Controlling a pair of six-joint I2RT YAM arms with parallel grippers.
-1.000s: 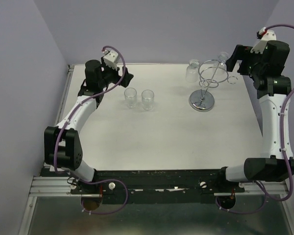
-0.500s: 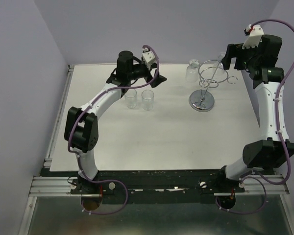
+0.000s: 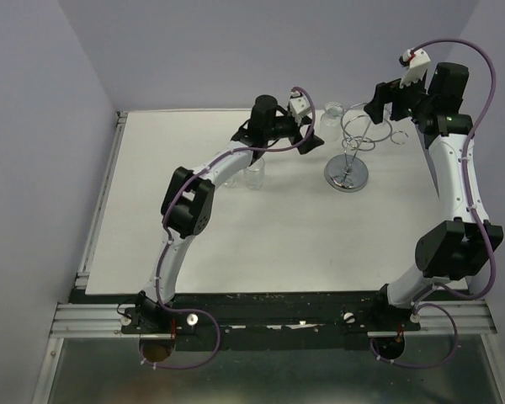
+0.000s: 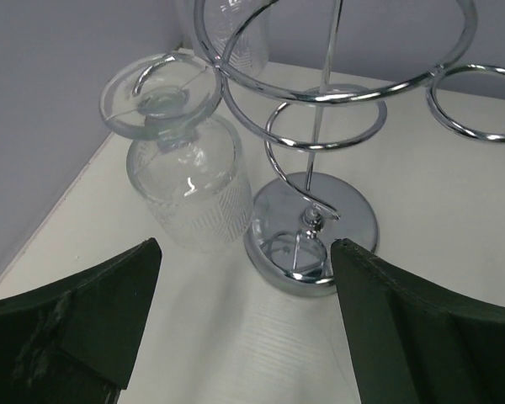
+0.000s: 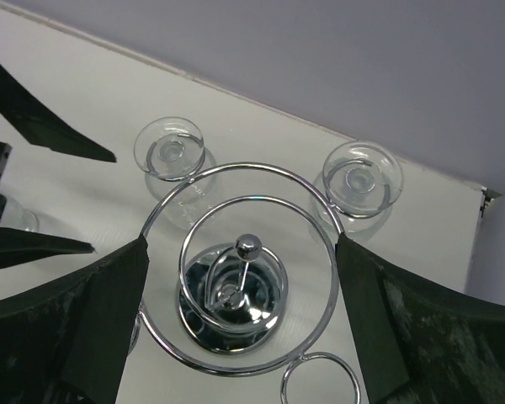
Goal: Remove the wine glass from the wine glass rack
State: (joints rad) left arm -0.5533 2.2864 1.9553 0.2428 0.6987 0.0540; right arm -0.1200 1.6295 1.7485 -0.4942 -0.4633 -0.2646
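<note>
The wine glass rack (image 3: 353, 139) is a chrome wire stand with a round mirrored base (image 3: 347, 175), at the table's back right. One wine glass (image 3: 330, 120) hangs upside down from its left loop. It shows close in the left wrist view (image 4: 181, 172). A second wine glass (image 5: 359, 181) hangs on the far side. My left gripper (image 3: 310, 139) is open and empty, just left of the hanging glass, with rack base (image 4: 311, 231) between its fingers (image 4: 118, 295). My right gripper (image 3: 377, 108) is open and empty above the rack's ring top (image 5: 236, 269).
A clear tumbler (image 3: 254, 175) stands on the table under my left arm; a second one beside it is mostly hidden. The back wall and the table's back edge run just behind the rack. The right table edge is close to the rack.
My left arm has swung right from the tumblers to the rack's left side. My right gripper has moved left and now hangs over the rack top.
</note>
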